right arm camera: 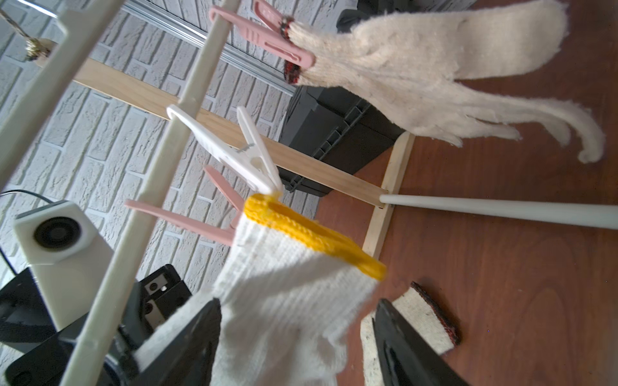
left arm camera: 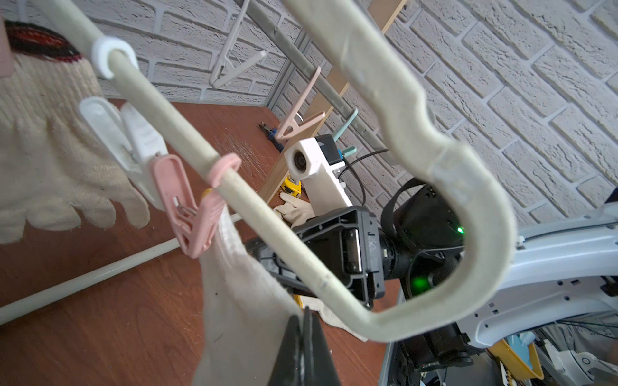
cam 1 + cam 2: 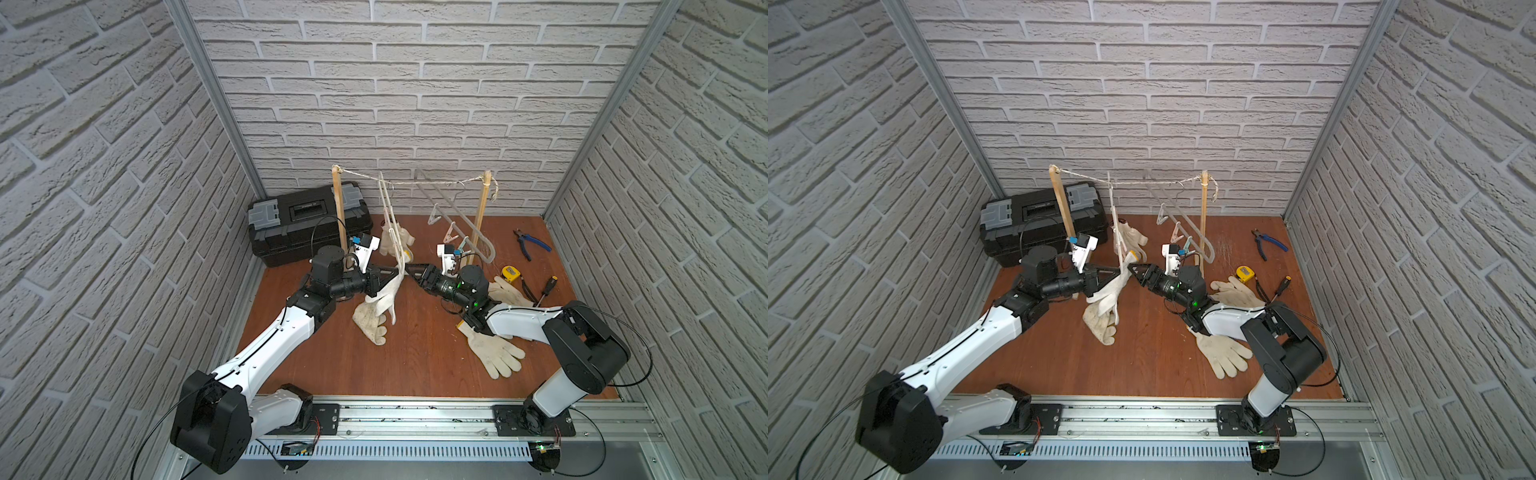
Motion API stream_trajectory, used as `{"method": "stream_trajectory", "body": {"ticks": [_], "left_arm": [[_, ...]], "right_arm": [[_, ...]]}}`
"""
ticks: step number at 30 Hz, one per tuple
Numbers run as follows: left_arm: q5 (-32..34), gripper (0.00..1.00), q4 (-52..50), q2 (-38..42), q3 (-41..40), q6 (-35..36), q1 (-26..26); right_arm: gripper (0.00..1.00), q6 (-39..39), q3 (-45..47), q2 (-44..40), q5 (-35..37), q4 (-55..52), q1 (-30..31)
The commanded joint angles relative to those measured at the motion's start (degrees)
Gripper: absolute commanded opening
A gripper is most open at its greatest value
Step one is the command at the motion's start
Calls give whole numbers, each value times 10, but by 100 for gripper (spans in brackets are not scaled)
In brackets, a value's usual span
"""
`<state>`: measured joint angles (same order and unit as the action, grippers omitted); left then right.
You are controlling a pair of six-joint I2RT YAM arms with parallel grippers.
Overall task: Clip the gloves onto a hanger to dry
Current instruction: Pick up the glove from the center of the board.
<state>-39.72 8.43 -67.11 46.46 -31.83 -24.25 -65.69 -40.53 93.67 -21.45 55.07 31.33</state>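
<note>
Found the left gripper (image 2: 305, 320) pressed together, pinching the off-white knitted glove with a yellow-edged cuff (image 1: 294, 267) partway down. Saw that cuff at the mouth of a pink plastic clip (image 2: 187, 207) on the cream plastic hanger (image 2: 475, 180), apparently bitten, though hard to confirm. Noted the right gripper (image 1: 297, 302) spread, jaws either side of the same glove. Spotted a red-cuffed knitted glove (image 1: 401, 67) clipped further along that hanger and another off-white glove (image 3: 494, 353) flat on the brown wooden floor (image 3: 415, 365).
</note>
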Motion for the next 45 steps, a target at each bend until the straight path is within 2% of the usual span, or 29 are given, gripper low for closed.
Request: {"method": "stream_trajectory", "body": {"ticks": [1, 5, 10, 16, 25, 29, 33, 37, 42, 45], "left_arm": [[-23, 0, 74, 4, -9, -29, 8], [-33, 0, 89, 4, -7, -44, 11], [-36, 0, 93, 6, -11, -51, 13], [-35, 0, 114, 5, -19, -69, 19], [-38, 0, 137, -1, -30, -85, 26], [-42, 0, 135, 0, -35, -85, 36], [-44, 0, 131, 4, -42, -85, 45], [-50, 0, 115, 5, -41, -75, 51], [-47, 0, 22, 0, -21, -22, 54], [-44, 18, -34, -7, 2, 12, 54]], "right_arm": [[73, -20, -3, 10, -7, 50, 1], [77, -25, 3, 20, 7, 48, 0], [78, -103, -19, 66, 7, 151, 3], [78, -148, -40, 85, 25, 194, 22], [73, -168, -55, 91, 31, 224, 29], [61, -150, -50, 75, 27, 204, 29], [40, -129, -43, 59, 24, 183, 29], [24, -101, -46, 44, 14, 157, 28], [16, -12, -53, -4, -7, 62, 30], [14, 90, -67, -57, -9, -66, 42]]}}
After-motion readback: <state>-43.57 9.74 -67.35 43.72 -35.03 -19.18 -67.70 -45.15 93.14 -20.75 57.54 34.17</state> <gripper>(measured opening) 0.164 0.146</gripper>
